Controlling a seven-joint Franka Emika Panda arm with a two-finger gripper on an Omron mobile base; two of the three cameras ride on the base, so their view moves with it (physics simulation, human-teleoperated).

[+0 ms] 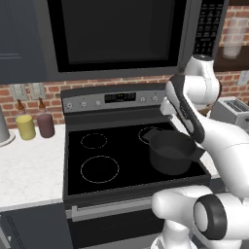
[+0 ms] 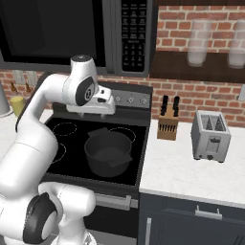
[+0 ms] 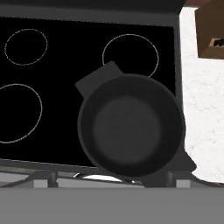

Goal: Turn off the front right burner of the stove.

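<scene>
The stove (image 1: 97, 138) is a black glass-top range with thin white rings, and its top also shows in the hand view (image 3: 57, 92). Its grey back panel (image 1: 112, 98) carries small round knobs (image 1: 83, 103), with more knobs at the right end (image 2: 130, 100). A dark pot (image 1: 170, 151) (image 2: 109, 153) (image 3: 131, 124) covers the front right ring. My gripper (image 2: 98, 104) hangs above the stove's rear right, just in front of the back panel, looking down on the pot. Its fingers are hidden, so open or shut cannot be told.
A black microwave (image 1: 116, 34) hangs low over the stove. Right of the stove, a knife block (image 2: 167, 125) and a toaster (image 2: 210, 136) stand on the white counter (image 2: 186, 174). Left of it are a yellow bottle (image 1: 25, 125) and a maroon bottle (image 1: 45, 124).
</scene>
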